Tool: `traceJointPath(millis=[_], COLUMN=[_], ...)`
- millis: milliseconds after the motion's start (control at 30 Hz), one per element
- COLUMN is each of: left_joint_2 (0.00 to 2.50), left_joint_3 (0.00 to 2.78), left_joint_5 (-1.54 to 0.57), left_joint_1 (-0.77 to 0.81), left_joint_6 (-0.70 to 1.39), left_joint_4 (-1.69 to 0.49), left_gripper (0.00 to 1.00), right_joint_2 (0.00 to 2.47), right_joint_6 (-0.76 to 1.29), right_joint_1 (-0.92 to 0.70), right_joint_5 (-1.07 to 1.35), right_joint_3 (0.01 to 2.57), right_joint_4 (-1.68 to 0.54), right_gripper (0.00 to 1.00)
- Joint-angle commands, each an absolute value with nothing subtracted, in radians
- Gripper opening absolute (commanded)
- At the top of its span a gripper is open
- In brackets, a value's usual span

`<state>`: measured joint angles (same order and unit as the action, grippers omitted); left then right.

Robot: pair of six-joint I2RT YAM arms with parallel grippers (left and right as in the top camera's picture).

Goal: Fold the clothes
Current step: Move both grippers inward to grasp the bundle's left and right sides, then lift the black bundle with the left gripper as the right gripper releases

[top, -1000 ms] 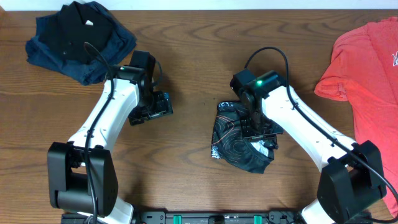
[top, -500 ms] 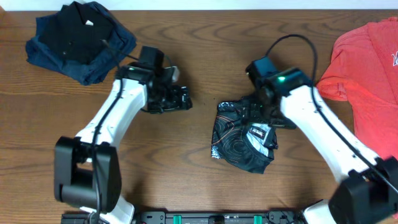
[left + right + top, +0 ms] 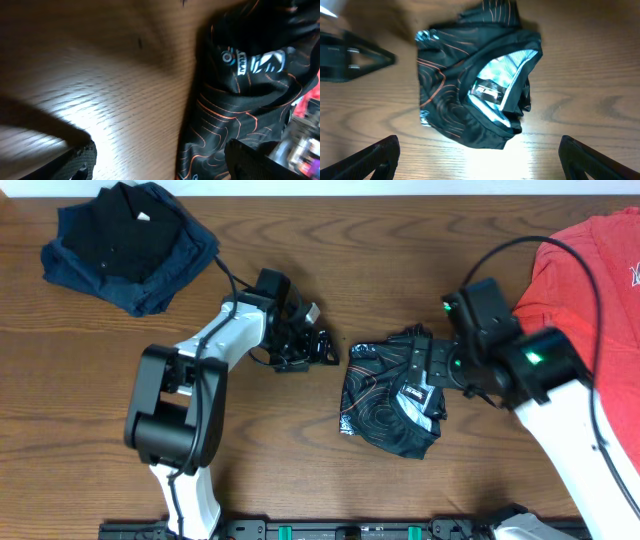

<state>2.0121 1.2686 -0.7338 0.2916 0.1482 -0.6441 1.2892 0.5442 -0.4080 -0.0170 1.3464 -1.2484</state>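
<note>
— Both arms have shifted in the last second, yes?

— Yes. The right gripper (image 3: pixel 480 142) was down on top of the jersey (image 3: pixel 385 408). It has lifted off, and now hangs at the bundle's 2 o'clock edge, fingers spread wide, gripping nothing. The left gripper (image 3: pixel 160 146) has swung in from 9 o'clock and sits just beside the jersey's 10 o'clock corner, also wide and empty.

— And the jersey itself?

— Barely moved. It is a compact crumple on the table (image 3: pixel 300 450), slightly toward 4 o'clock from the centre, with its pale grey inside and a label showing through an opening.

— What does that mean for the folding?

— I'd judge the right arm has let go after pressing or tucking, and the left is coming for a hold on that corner. The bundle is small but uneven, so I wouldn't call the fold finished.

— What can't you make out?

— From overhead, the right arm covers the jersey's 2 o'clock part. The left wrist view is blurred and cuts the cloth off at 3 o'clock, so I cannot tell whether a left finger touches fabric. Sleeves and collar are lost in the folds. The coral T-shirt (image 3: pixel 610 250) at 2 o'clock runs out of frame. The dark garments (image 3: pixel 130 240) lie well apart at 10 o'clock.
</note>
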Motion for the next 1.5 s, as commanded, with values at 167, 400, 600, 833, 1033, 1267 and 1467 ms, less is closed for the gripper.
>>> traceJointPath(millis=[167, 400, 600, 833, 1033, 1267, 1467], left_joint_2=[2.135, 2.195, 2.203, 2.203, 2.203, 2.202, 2.202], left_joint_3=[1.264, 1.264, 1.264, 1.264, 1.264, 1.264, 1.264], left_joint_5=[-0.876, -0.876, -0.875, -0.828, -0.632, -0.590, -0.593], left_joint_1=[0.367, 0.455, 0.502, 0.542, 0.561, 0.493, 0.419], left_joint_6=[0.127, 0.127, 0.128, 0.136, 0.307, 0.411, 0.424], left_joint_4=[-0.599, -0.567, -0.501, -0.350, -0.313, -0.312, -0.311], left_gripper=[0.83, 0.83, 0.83, 0.83, 0.83, 0.83, 0.84], right_joint_2=[1.187, 1.189, 1.189, 1.189, 1.189, 1.190, 1.190], right_joint_6=[0.499, 0.488, 0.481, 0.481, 0.481, 0.462, 0.462], right_joint_1=[-0.356, -0.352, -0.352, -0.352, -0.352, -0.352, -0.352], right_joint_5=[-0.022, -0.023, -0.026, -0.026, -0.026, -0.026, -0.026], right_joint_3=[1.355, 1.354, 1.354, 1.354, 1.354, 1.354, 1.353], right_joint_4=[-1.293, -1.317, -1.319, -1.321, -1.327, -1.333, -1.334], right_gripper=[0.99, 0.99, 0.99, 0.99, 0.99, 0.99, 0.99])
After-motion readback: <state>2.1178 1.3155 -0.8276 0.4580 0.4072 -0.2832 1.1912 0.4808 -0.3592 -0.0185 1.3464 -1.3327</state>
